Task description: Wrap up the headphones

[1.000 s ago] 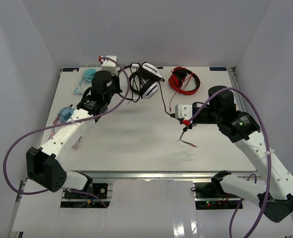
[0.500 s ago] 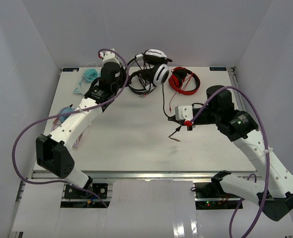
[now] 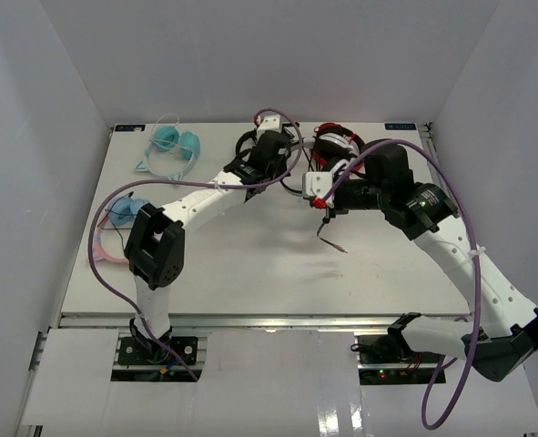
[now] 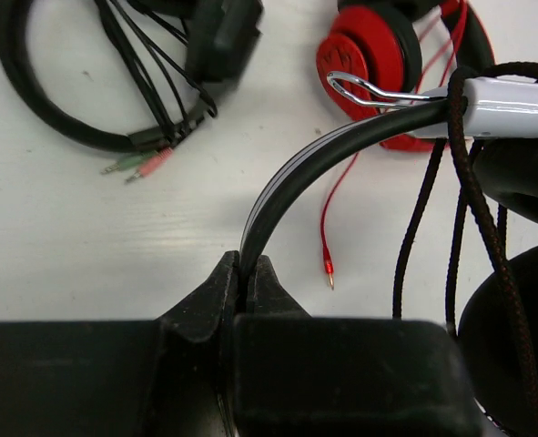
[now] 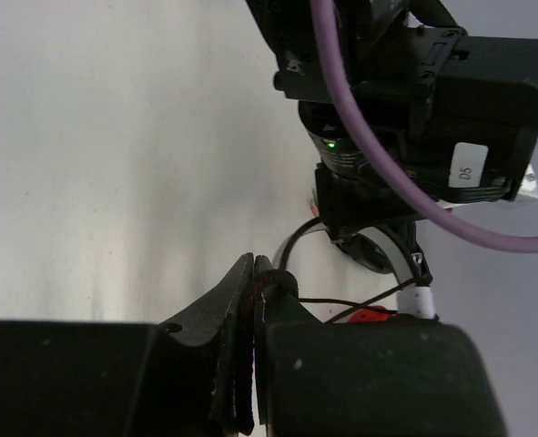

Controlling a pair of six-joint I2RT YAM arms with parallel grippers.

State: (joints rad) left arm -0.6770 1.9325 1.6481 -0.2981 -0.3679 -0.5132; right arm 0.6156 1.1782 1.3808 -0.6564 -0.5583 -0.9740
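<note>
The white headphones hang off the table, held by both arms at the back centre. My left gripper [image 3: 291,162] is shut on their black-and-white headband [image 4: 291,177], and the white slider [image 4: 514,105] shows to the right of it. The thin black braided cable [image 4: 469,182] hangs down from there. My right gripper [image 3: 316,206] is shut on that cable [image 5: 278,284] just below the left wrist [image 5: 414,91]. The cable's loose end [image 3: 330,235] dangles over the table. The cups show between the arms in the top view.
Red-and-black headphones [image 4: 369,64] lie under the held set, with a red plug [image 4: 329,269] on the table. All-black headphones [image 4: 41,109] lie to the left at the back. Blue headphones lie at the back left, another [image 3: 123,211] pair by the left edge.
</note>
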